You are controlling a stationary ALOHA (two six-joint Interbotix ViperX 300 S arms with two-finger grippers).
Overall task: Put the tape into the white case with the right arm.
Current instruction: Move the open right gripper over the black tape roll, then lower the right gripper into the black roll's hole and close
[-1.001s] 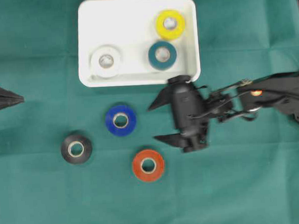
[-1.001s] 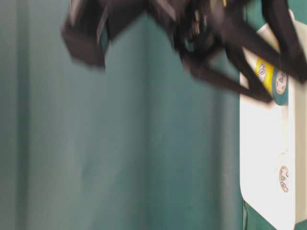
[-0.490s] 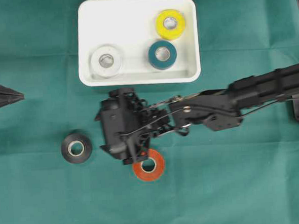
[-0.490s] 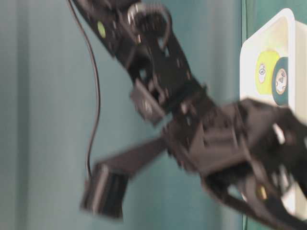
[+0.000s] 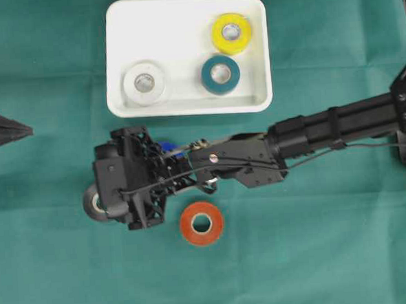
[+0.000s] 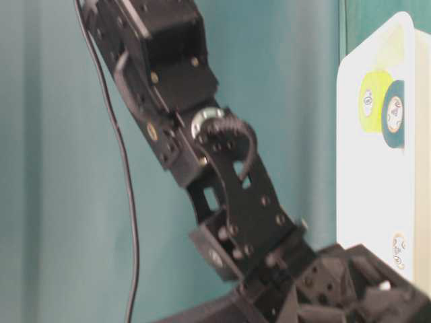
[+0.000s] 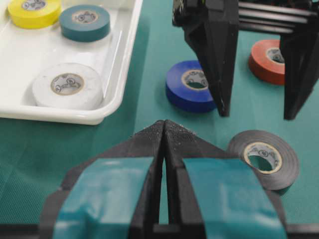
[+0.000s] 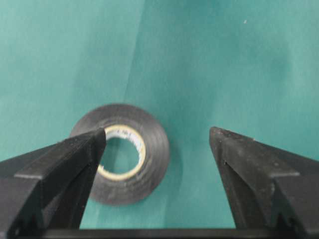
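Low on the green cloth lies a black tape roll (image 8: 124, 169), and the right gripper (image 8: 158, 133) stands open over it. One finger tip is over the roll's left side; the other is off to its right, above bare cloth. Overhead, the gripper's head (image 5: 126, 188) covers most of that black roll (image 5: 90, 204) and nearly all of a blue roll (image 5: 165, 146). An orange roll (image 5: 201, 223) lies free. The white case (image 5: 182, 29) holds yellow (image 5: 231, 32), teal (image 5: 220, 74) and white (image 5: 144, 82) rolls. At the far left the left gripper (image 7: 164, 124) is shut and empty.
The left wrist view shows the right gripper's fingers (image 7: 219, 64) between the blue roll (image 7: 192, 89) and the orange roll (image 7: 269, 59), with the black roll (image 7: 264, 158) in front. The right arm (image 5: 325, 127) stretches across below the case's front rim (image 5: 187, 110).
The right arm has swept left from beside the case's lower right corner, past the blue roll, to the black roll. Its jaws stayed open. The left gripper has not moved.
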